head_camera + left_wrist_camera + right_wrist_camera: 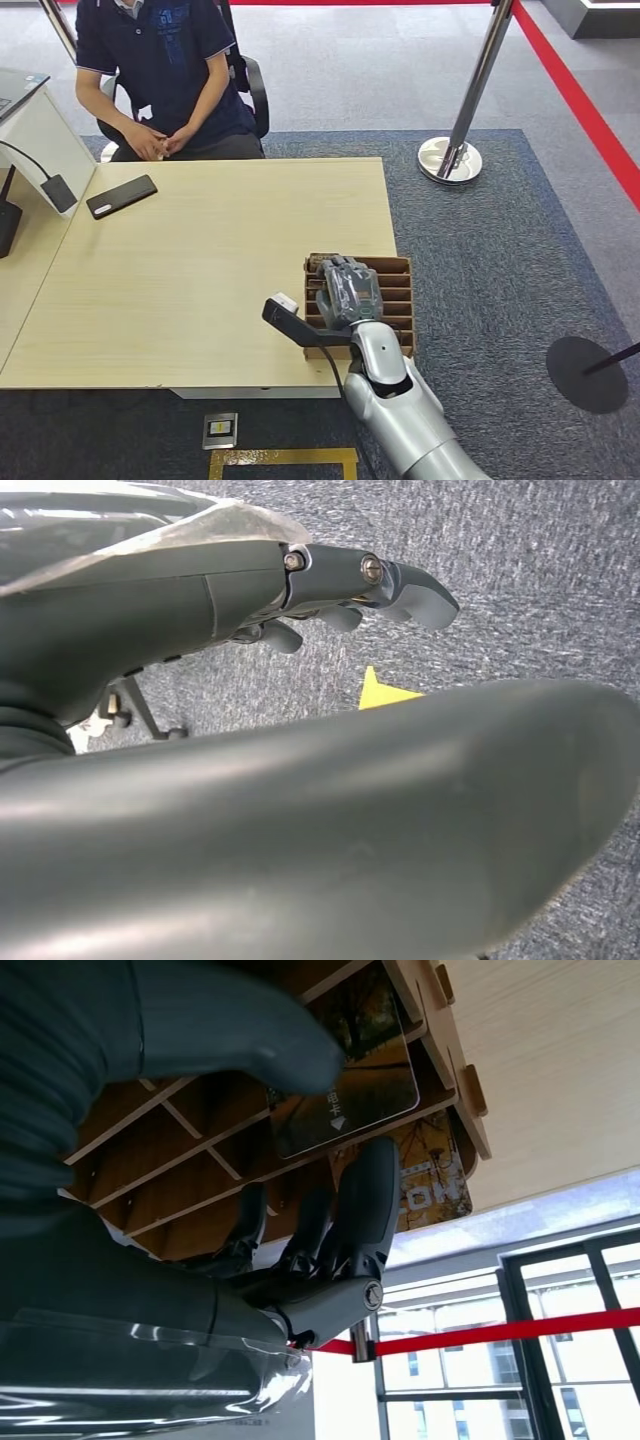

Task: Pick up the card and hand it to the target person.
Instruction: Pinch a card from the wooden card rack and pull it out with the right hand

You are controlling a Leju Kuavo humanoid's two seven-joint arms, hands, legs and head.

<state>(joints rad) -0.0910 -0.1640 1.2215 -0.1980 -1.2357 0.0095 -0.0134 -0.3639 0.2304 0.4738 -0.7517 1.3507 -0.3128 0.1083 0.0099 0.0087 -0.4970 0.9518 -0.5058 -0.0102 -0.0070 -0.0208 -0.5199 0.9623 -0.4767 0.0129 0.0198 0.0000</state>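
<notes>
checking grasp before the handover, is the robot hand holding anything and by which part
The right robot hand is open around the card, thumb on one side, fingers on the other, not gripping it yet, the card still at the slotted wooden holder.

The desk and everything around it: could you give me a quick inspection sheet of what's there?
Surface: pale wooden desk.
Job's things: card in slotted wooden rack at the desk's near right corner; seated person at the far side.
Clutter: black phone on the desk.
Hands: right hand on the rack, thumb and fingers at the card; left hand over carpet, holding nothing.
Cables: black cable at far left.
Surroundings: stanchion, red barrier belt, grey carpet.
</notes>
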